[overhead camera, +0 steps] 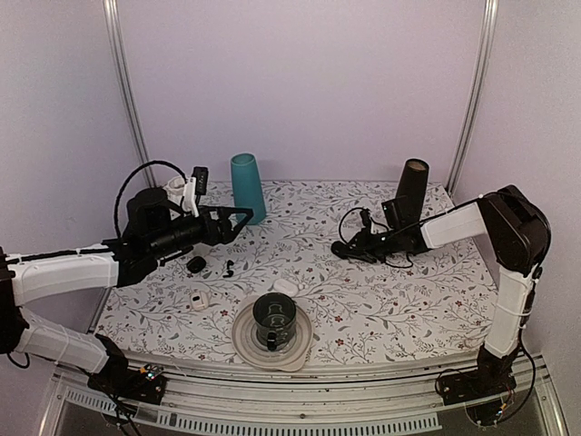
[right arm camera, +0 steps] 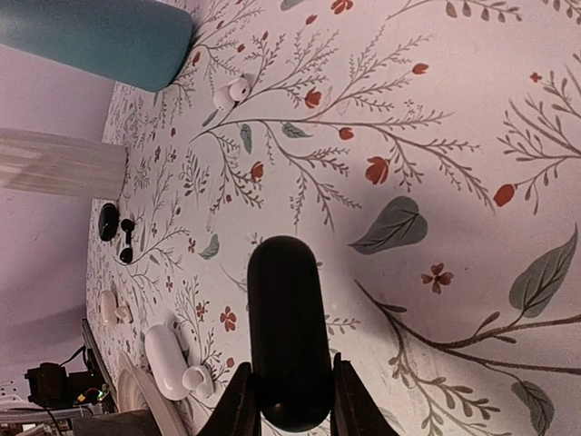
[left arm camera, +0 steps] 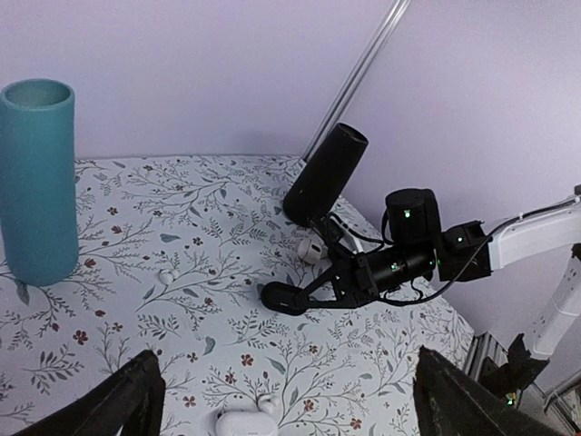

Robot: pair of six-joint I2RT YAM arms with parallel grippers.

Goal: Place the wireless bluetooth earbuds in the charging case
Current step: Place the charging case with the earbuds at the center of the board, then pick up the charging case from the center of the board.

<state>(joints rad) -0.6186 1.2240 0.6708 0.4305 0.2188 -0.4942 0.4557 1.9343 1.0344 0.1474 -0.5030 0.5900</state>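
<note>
Clamping a black oval pod (right arm camera: 283, 331) are the right jaws, while the left jaws stand wide apart.

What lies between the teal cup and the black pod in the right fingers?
One white earbud, nearer the cup than the black pod; right wrist view.

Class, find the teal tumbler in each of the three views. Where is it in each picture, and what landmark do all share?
Top external: teal tumbler upright near the far edge of the floral table cover, left of centre.
Left wrist: upright at the left edge.
Right wrist: top left corner, sideways in the picture, partly cropped.
Shared landmark: the floral table cover under it.
</note>
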